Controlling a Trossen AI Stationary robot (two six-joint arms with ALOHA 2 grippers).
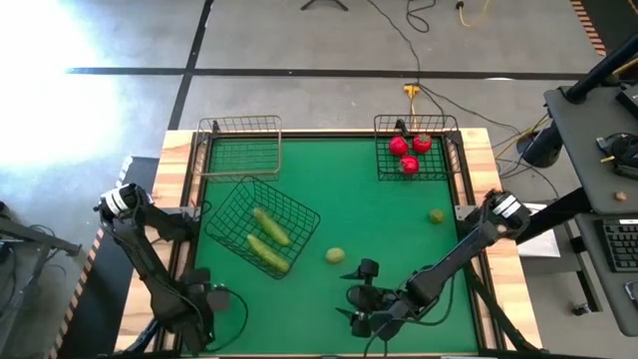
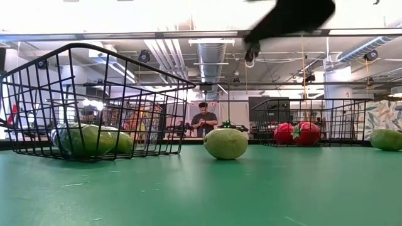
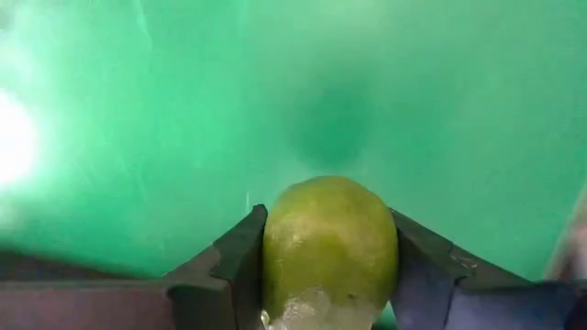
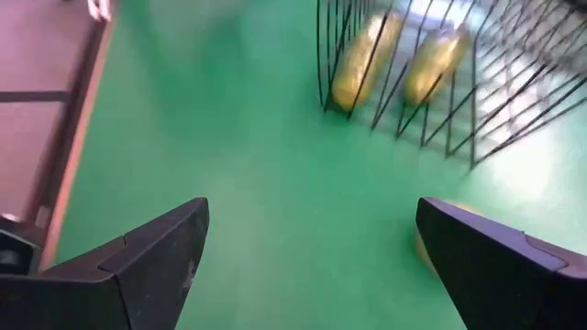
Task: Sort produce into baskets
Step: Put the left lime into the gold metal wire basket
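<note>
Three tomatoes (image 1: 410, 152) lie in the black basket (image 1: 382, 160) at the far right corner of the green tabletop (image 1: 339, 199). Two cucumbers (image 1: 271, 239) lie in the tilted black basket (image 1: 223, 221), left of the middle lime (image 1: 335, 256). Another lime (image 1: 437, 215) sits right of it. The tan basket (image 1: 239, 130) stands behind the tilted one. The left gripper (image 3: 328, 266) has its fingers closed on a third lime (image 3: 330, 247). The right gripper (image 4: 312, 266), fingers spread wide, hovers near the tilted basket.
</note>
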